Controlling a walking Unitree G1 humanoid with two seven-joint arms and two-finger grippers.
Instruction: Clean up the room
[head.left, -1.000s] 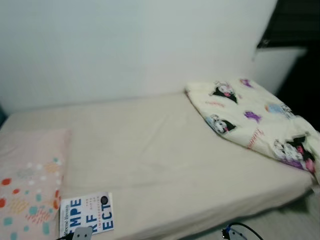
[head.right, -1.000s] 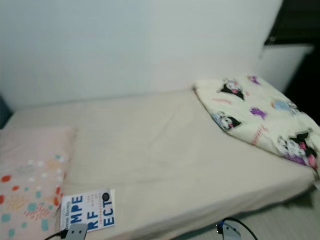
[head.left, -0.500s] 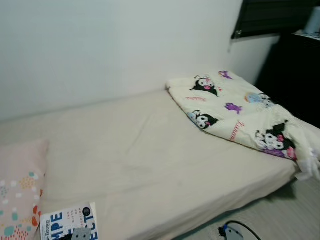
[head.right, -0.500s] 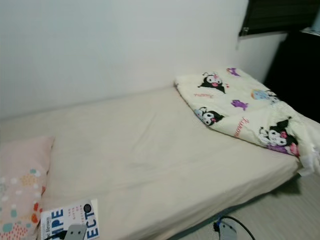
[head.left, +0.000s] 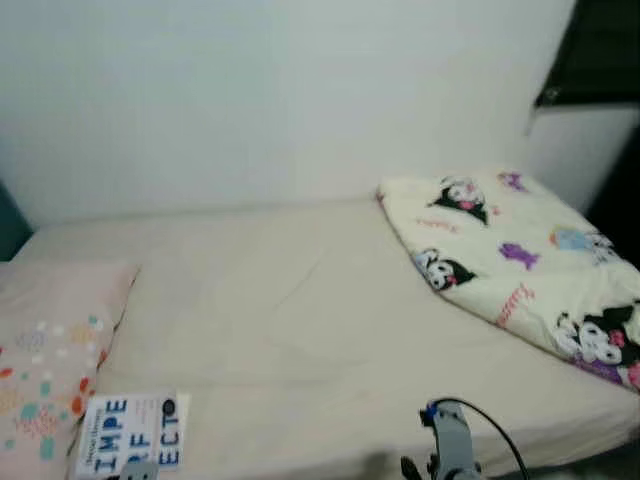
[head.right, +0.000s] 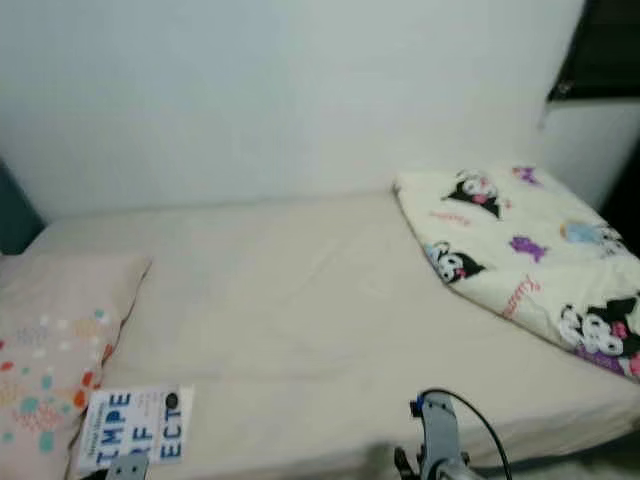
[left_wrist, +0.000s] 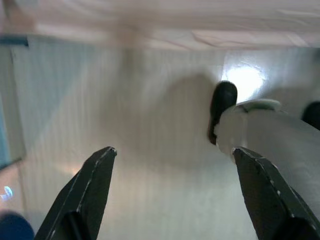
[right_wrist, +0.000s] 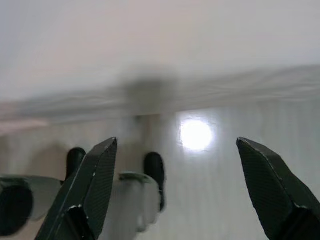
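Left eye view shows the bed (head.left: 300, 330) in front of me, with a book (head.left: 130, 447) lying flat on its near edge, just beside a pink dotted pillow (head.left: 50, 360). A folded blanket with cartoon prints (head.left: 520, 260) sits on the far right part of the mattress.

My left claw (left_wrist: 175, 195) hangs low, pointing down at the pale floor (left_wrist: 150, 150), with its two black fingers spread wide and nothing between them. My right claw (right_wrist: 177, 190) is the same: wide open, empty, aimed at the floor beside the bed edge. In the head views the top of my right arm (head.right: 437, 440) rises at the bottom of the picture, before the bed.

I think the book is the thing to clear first, because it looks like the one loose item on the bed. It lies ahead of and above my left claw, on the left side, so my left arm is clearly the nearer one; the right claw is well apart from it. Its long axis seems to run from left to right, along the bed, with one long edge at the mattress border. So I judge the left claw must come up and forward to take that near edge.
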